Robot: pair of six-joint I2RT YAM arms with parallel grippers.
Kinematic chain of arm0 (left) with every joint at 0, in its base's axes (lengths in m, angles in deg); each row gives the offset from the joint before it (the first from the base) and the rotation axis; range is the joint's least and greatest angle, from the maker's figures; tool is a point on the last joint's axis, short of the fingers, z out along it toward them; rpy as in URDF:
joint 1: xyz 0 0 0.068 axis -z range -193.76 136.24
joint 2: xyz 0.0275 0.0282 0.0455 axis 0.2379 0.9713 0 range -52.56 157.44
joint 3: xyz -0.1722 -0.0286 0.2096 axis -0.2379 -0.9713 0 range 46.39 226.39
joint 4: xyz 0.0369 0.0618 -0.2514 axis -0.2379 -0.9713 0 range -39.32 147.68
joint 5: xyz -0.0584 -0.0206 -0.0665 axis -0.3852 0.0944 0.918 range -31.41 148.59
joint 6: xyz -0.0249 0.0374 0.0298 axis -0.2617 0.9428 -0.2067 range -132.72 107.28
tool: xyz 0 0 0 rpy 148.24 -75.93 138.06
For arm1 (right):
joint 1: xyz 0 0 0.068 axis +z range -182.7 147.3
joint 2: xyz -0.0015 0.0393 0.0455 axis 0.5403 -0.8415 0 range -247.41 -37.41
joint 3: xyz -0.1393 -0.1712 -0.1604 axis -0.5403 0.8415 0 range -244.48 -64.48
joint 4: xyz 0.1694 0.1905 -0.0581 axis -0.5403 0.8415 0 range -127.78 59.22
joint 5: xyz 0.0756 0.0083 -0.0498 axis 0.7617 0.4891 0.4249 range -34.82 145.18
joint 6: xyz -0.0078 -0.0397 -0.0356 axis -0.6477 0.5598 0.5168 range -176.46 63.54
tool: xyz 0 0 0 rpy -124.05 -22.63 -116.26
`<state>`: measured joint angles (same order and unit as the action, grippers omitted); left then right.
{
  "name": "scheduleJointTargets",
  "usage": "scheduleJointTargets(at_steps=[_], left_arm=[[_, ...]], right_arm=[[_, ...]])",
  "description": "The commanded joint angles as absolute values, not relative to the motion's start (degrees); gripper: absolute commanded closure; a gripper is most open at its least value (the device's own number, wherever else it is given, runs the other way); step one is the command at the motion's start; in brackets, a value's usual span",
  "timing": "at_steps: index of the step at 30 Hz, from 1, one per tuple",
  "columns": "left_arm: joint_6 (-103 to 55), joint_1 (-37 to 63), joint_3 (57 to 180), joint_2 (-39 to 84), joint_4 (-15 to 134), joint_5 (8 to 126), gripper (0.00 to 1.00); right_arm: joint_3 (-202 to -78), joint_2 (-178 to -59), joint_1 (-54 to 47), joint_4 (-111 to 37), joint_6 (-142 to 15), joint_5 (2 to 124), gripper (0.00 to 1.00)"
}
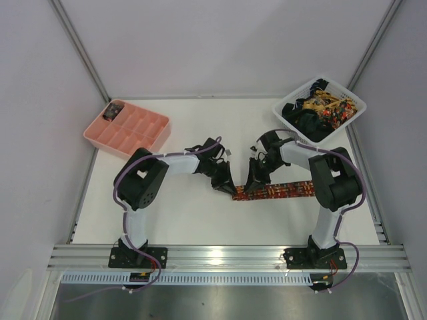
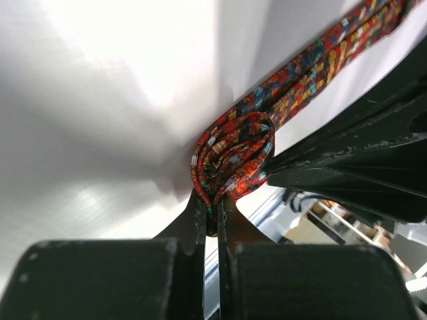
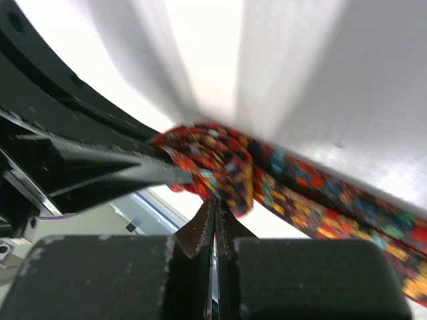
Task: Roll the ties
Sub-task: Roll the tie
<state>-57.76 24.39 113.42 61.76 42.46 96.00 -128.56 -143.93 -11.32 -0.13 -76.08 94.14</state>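
- Red, orange and black woven cloth: the tie (image 1: 280, 191) lies flat on the table (image 1: 180, 220), right of the middle and nearer the near edge than the far one. Its long run points toward the right edge.
- The end toward the table's middle is wound into a small, loose coil (image 2: 233, 157). Its few turns show as a spiral in the left wrist view.
- From the way it folds, the cloth looks light, soft and limp, with no stiffness of its own.
- The weave looks smooth and probably a little slippery. A coil like this would likely spring open or slide out sideways if let go.
- The best hold, as I judge it, is at the coil's rim, pinching all the layers together rather than the outer turn alone.
- The left hand (image 2: 212, 217) is closed narrow on the coil's lower edge, with fabric caught between its fingers.
- The right hand (image 3: 215, 212) is closed just as narrow on the coil from the opposite side, so the two hands meet almost tip to tip.
- Rolling further would need the flat run to feed in straight, or the coil may turn into a cone.
- More ties (image 1: 323, 107) lie heaped in a white basket (image 1: 342, 90) at the far right corner.
- A pink tray (image 1: 119, 147) sits near the far left corner, well apart from the coil.
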Motion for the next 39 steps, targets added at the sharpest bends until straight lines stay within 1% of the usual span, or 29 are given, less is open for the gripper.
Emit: scheduleJointTargets(at_steps=[1,13,17,18,21,32,39], left_arm=[[-51.6,22.1,113.8,58.1,33.8,89.7,0.99],[-48.3,21.6,117.1,57.7,28.4,88.0,0.98],[-47.8,21.5,117.6,57.2,28.4,88.4,0.93],[-47.5,21.5,117.9,57.0,28.5,88.3,0.89],[-47.4,21.6,119.2,56.7,29.0,89.3,0.83],[-48.6,22.3,124.4,57.5,29.0,92.8,0.79],[-49.5,23.7,125.0,59.3,30.6,94.9,0.77]], right_arm=[[-131.5,-145.6,-9.8,-0.8,-76.9,93.1,0.97],[-137.0,-151.4,-6.4,-2.2,-78.3,93.2,0.96],[-138.0,-152.5,-6.3,-1.9,-78.2,92.3,0.96],[-138.0,-152.7,-6.3,-2.0,-78.1,92.2,0.97],[-137.7,-152.9,-6.3,-2.3,-78.1,92.2,0.97],[-137.9,-153.2,-6.3,-2.6,-78.3,93.2,0.97],[-137.7,-153.8,-6.5,-3.3,-78.5,93.7,0.97]])
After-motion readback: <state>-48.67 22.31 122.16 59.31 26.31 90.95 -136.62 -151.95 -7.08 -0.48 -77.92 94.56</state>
